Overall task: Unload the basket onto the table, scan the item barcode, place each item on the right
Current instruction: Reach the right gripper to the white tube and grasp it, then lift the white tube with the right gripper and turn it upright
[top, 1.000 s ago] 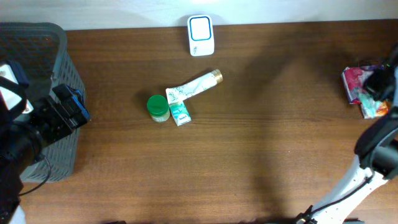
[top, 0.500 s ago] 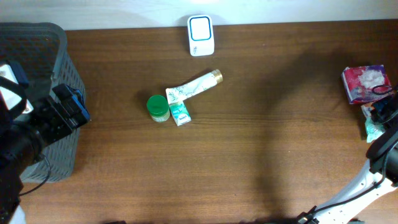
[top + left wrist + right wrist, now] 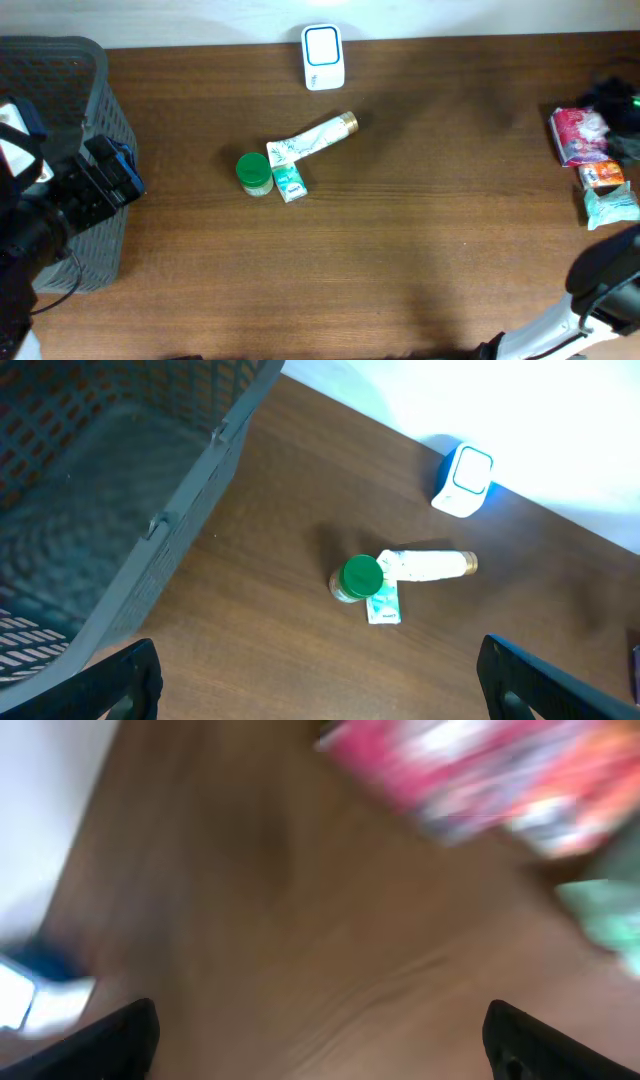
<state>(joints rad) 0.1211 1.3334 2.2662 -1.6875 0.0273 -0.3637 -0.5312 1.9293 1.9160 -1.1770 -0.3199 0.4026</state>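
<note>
The white and blue scanner (image 3: pixel 322 56) stands at the table's far edge, also visible as the scanner (image 3: pixel 462 481). Mid-table lie a green-lidded jar (image 3: pixel 254 172), a white tube with a gold cap (image 3: pixel 312 140) and a small green and white box (image 3: pixel 289 183), all touching. My left gripper (image 3: pixel 320 695) is open and empty, held above the basket's side, well short of the jar (image 3: pixel 361 577). My right gripper (image 3: pixel 320 1050) is open and empty in a blurred view, near a pink packet (image 3: pixel 450 770). In the overhead view it is a dark blur (image 3: pixel 612 98) at the far right.
A grey mesh basket (image 3: pixel 90 150) fills the left edge, under my left arm. At the right edge lie the pink packet (image 3: pixel 577 133), a small orange box (image 3: pixel 603 174) and a teal packet (image 3: pixel 612 204). My right arm's white link (image 3: pixel 560 320) crosses the near right corner.
My right gripper went from shut to open over the right-hand pile and pulled away. The orange box now lies uncovered between the pink and teal packets. The left arm has not moved.
</note>
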